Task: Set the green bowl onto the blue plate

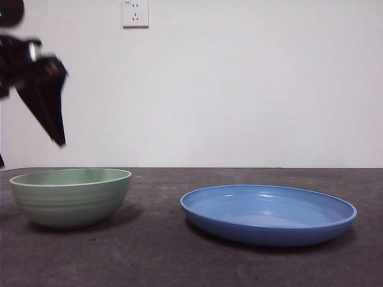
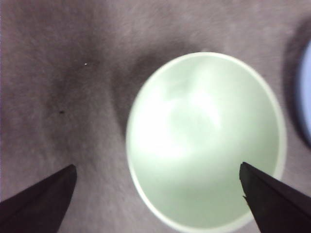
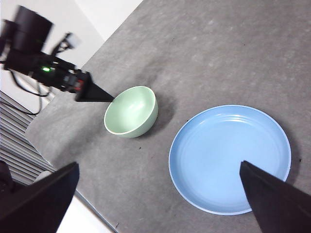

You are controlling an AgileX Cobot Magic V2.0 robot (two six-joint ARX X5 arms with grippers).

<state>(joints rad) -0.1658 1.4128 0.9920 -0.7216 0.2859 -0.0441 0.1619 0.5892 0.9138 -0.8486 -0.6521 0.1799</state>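
pale sage-green ridged round bowl point(image 1: 70, 196) on dark table point(image 1: 155, 251), apart from glossy blue shallow plate point(image 1: 268, 213) | left gripper point(image 2: 158, 201) wide open, above it | rigid, smooth (likely slippery); pinch rim wall | right gripper point(image 3: 158, 201) open, waiting high

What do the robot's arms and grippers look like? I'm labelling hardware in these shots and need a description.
Both grippers are black, with two flat, wedge-shaped jaws tapering to points. The left gripper sits on a black arm carrying thin dark cables, a small lit green light and a bit of red near the jaw base, as the right wrist view shows. Of the right gripper only the plain black jaws show, without markings.
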